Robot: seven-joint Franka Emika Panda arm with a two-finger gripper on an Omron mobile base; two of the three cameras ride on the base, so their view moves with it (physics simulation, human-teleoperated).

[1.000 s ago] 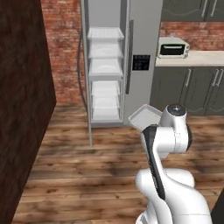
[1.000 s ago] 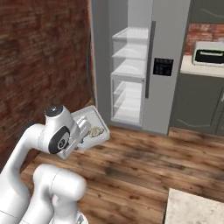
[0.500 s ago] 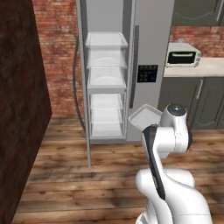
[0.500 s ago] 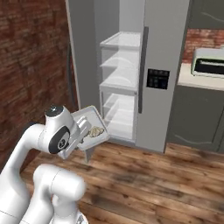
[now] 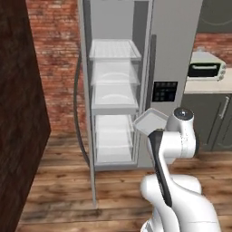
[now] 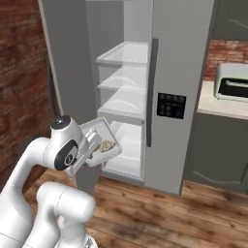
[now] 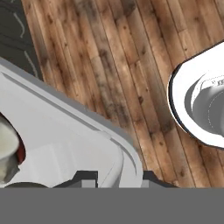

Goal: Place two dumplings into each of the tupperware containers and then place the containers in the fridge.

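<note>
White plastic fills the near part of the hand view: the rim corner of a container (image 7: 78, 144) sits right at the bottom edge where the pincer (image 7: 113, 177) has it pinched, with wooden floor (image 7: 109, 57) far below. The jaws stand clearly apart with that corner between them, which looks like a firm edge grip and not a cradle.

From the right base view the same container (image 6: 99, 144) is carried in front of the arm's wrist, roughly level but a little tilted, with pale speckled dumplings (image 6: 106, 145) lying inside against its floor. Holding it by one edge leaves the tray sticking out toward the fridge, which suits sliding it onto a shelf; keeping it close to flat should stop the dumplings rolling out. How many dumplings are in it I cannot tell with certainty.

Beyond the tray stands the fridge (image 6: 181, 72), its left compartment open with white shelves (image 6: 123, 104) stacked one above another, and the lower ones sit about level with the tray. The container is still well short of the opening. Its right door is shut and bears a dark control panel (image 6: 171, 105).

Farther right, a counter (image 5: 206, 86) carries a toaster oven (image 5: 206, 68), well apart from the job in hand.
</note>
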